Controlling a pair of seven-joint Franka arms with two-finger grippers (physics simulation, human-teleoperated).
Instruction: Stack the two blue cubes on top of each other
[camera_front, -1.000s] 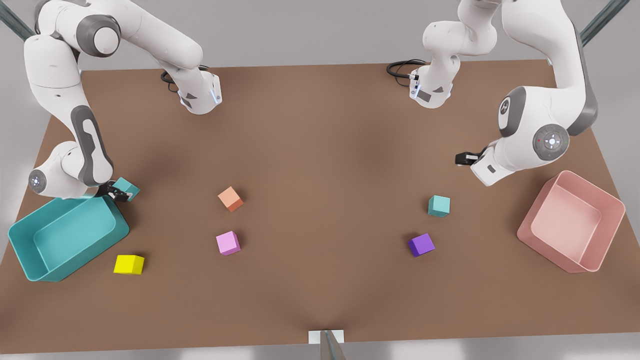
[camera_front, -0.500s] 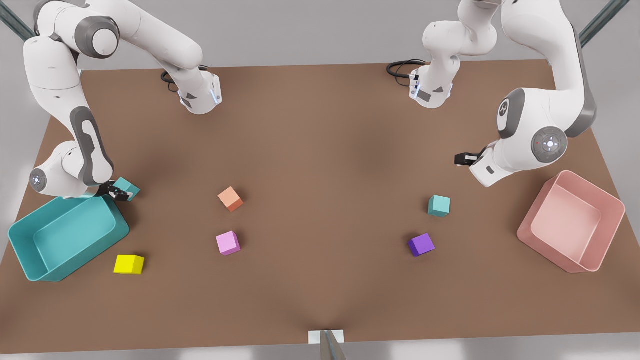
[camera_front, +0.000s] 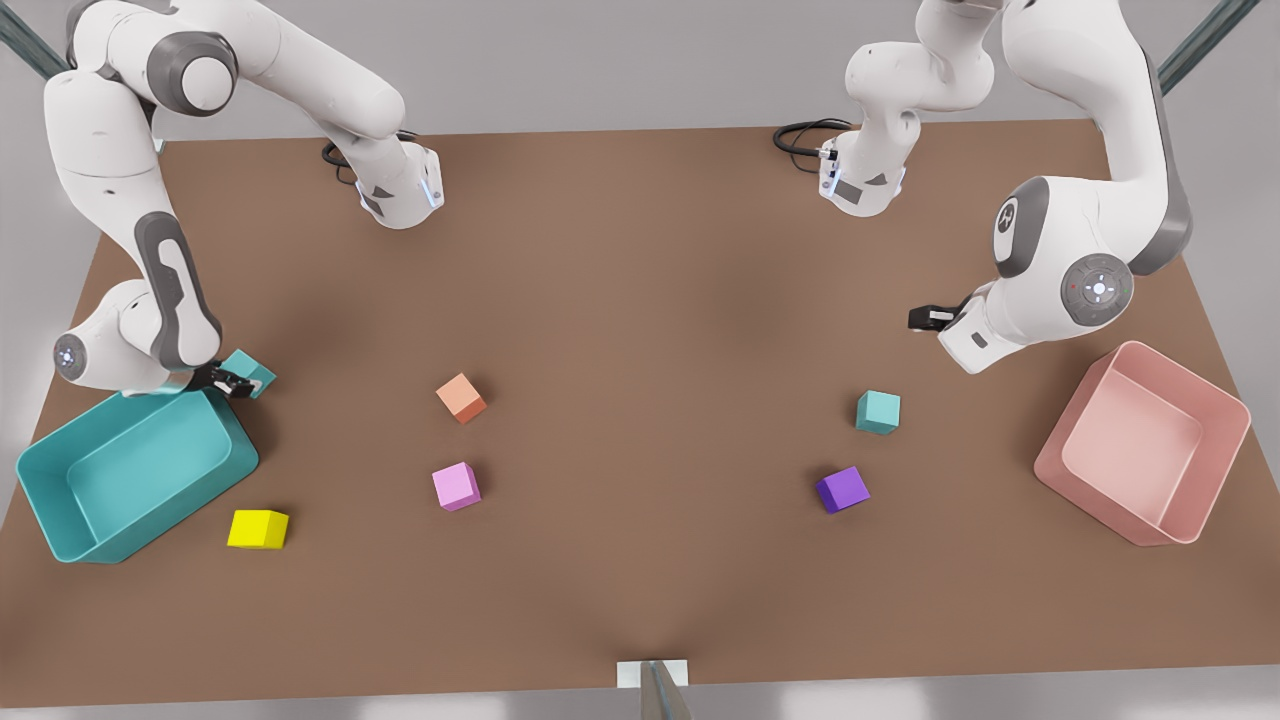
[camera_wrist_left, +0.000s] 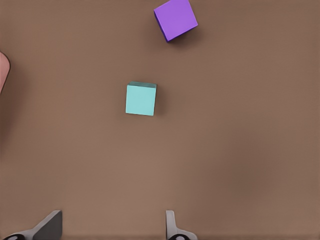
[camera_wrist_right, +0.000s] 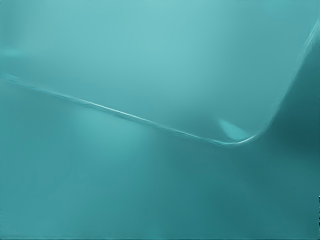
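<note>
Right hand (camera_front: 232, 382) pinches one small matte teal cube (camera_front: 252, 370); we judge it light, rigid, best gripped on flat sides.

Left hand (camera_wrist_left: 110, 227) hovers, fingers apart; right hand (camera_front: 232, 382) low, fingers clamped.

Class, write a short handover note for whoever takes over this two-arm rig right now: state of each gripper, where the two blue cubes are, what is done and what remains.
Right gripper: at the front view's left, beside the large teal plastic bin, jaws shut on one small teal matte cube.
Left gripper: at the front view's right, jaws open, empty, waiting above the table near the pink bin.
Second small teal cube: resting on the brown table, near the purple cube.
Done: first cube gripped.
Left: carry it across, set it squarely on the second cube, release.
</note>
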